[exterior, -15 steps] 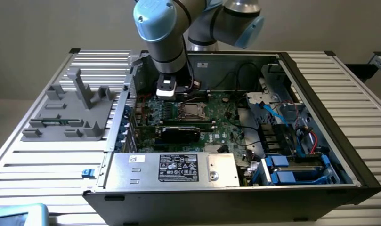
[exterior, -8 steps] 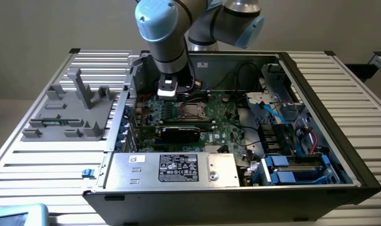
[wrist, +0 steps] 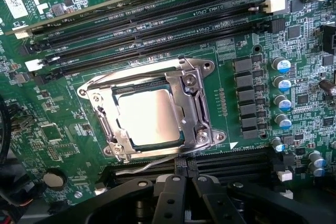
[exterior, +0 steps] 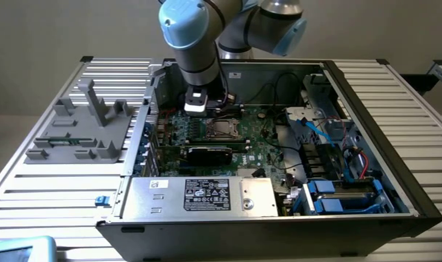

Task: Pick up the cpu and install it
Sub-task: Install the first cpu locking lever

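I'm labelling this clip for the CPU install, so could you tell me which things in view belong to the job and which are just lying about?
Part of the job:
- cpu, lying in the socket frame on the motherboard
- gripper, shut, holding nothing, just beside the socket

Just lying about:
- grey fixture block outside the case
- power supply
- blue drive bays
- memory slots

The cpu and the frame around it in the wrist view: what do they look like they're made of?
The cpu top looks like brushed metal, silver-grey with a soft glare. The socket frame seems to be polished steel, with bright mirror-like highlights and screw heads. The motherboard looks like green laminate with a glossy coat.
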You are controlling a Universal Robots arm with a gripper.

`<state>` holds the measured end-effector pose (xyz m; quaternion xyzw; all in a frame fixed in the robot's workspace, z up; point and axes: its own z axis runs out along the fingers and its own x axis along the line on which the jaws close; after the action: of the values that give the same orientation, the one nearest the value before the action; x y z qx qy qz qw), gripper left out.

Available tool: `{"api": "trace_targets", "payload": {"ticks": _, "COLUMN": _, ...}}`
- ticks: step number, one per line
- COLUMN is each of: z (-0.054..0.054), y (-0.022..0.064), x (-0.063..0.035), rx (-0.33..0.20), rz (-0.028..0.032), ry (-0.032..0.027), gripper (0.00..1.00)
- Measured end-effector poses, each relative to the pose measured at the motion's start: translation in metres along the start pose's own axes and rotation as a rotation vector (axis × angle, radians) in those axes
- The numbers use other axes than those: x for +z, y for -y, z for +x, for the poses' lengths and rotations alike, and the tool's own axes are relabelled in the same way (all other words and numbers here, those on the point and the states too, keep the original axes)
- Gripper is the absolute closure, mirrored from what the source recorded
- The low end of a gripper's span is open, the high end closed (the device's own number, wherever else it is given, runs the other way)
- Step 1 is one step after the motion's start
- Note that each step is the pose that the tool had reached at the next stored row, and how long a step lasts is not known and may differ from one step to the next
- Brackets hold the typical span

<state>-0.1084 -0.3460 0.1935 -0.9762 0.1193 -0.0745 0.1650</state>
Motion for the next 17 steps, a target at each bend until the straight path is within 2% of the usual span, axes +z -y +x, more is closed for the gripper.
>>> {"api": "trace_targets", "payload": {"ticks": 17, "z": 0.0033, "y": 0.0006, "x": 0.0012, "rx": 0.022, "rz": -0.0027, "ry": -0.0065, "gripper": 0.89}}
